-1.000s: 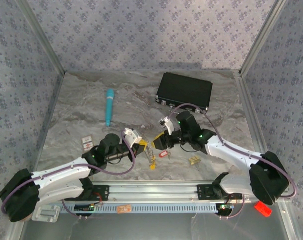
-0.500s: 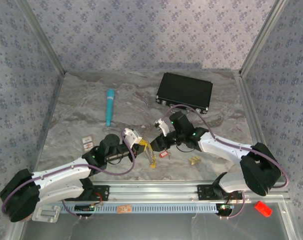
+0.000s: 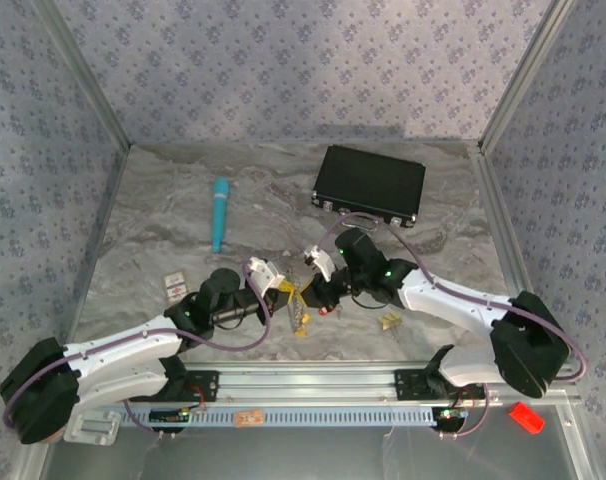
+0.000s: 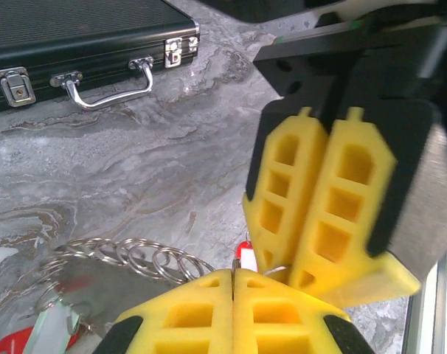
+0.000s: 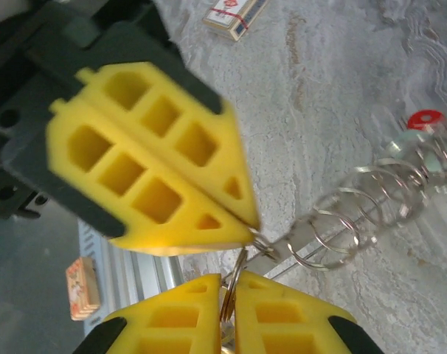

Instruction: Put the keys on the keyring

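Note:
My left gripper point(image 4: 233, 271) is shut on the thin wire of the keyring point(image 4: 233, 262). Several small split rings point(image 4: 146, 258) are strung along that wire. My right gripper point(image 5: 229, 279) faces it tip to tip and is part open around the split ring of a key with a red tag point(image 4: 245, 255). In the top view both grippers point(image 3: 288, 292) point(image 3: 318, 293) meet at the table's near middle, over keys with red and yellow tags point(image 3: 303, 318). More yellowish keys point(image 3: 388, 320) lie to the right. The right fingers point(image 4: 312, 214) loom over the left wrist view.
A black case point(image 3: 370, 183) lies at the back right, a teal tube point(image 3: 220, 213) at the back left. Small cards point(image 3: 173, 287) sit left of my left arm. A red object point(image 3: 524, 416) lies beyond the near rail.
My right gripper has moved left up to the left gripper's tips and partly closed around the key's ring. The left arm has stayed where it was, still shut.

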